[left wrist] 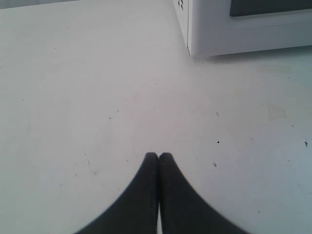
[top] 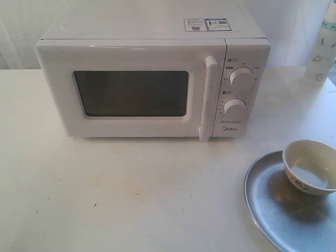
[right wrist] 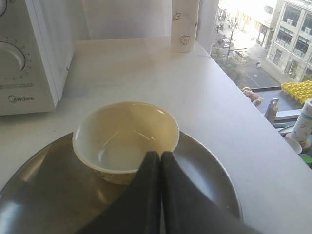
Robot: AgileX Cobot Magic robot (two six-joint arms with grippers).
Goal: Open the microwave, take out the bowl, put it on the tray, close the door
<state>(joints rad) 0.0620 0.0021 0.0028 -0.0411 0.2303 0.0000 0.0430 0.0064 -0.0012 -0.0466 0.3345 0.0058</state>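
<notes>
The white microwave (top: 152, 79) stands at the back of the table with its door (top: 131, 89) shut and the vertical bar handle (top: 208, 97) upright. The cream bowl (top: 311, 167) sits upright on the silvery tray (top: 273, 210) at the front right. In the right wrist view the bowl (right wrist: 124, 139) rests on the tray (right wrist: 204, 170), and my right gripper (right wrist: 160, 154) hangs shut just above the bowl's rim, holding nothing. My left gripper (left wrist: 158, 155) is shut and empty over bare table, short of the microwave's corner (left wrist: 204, 34). Neither gripper shows in the exterior view.
A tall white bottle (top: 321, 52) stands at the back right beside the microwave; it appears too in the right wrist view as the bottle (right wrist: 184, 24). The table's right edge (right wrist: 253, 122) drops off toward a window and street.
</notes>
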